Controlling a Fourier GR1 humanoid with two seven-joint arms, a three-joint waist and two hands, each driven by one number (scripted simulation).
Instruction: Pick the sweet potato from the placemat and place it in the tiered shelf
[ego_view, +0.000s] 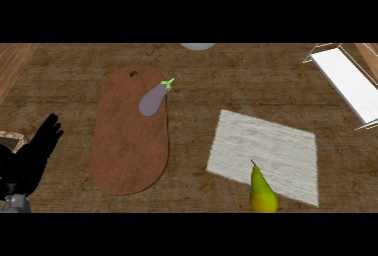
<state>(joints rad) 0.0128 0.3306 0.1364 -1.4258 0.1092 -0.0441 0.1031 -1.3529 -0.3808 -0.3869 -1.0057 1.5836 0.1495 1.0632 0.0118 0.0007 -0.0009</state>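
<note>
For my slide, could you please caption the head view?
Left hand rests open beside cutting board with eggplant; pear on placemat.

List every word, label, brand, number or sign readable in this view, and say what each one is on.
None: no readable text appears in the head view.
Brown cutting board: plain, only a hanging hole.
Eggplant: no sticker.
Pale placemat: woven texture, no print.
Pear: no label.
White tiered shelf: blank surface.
White object at the top edge: cut off, nothing legible.
Left hand: no markings.
</note>
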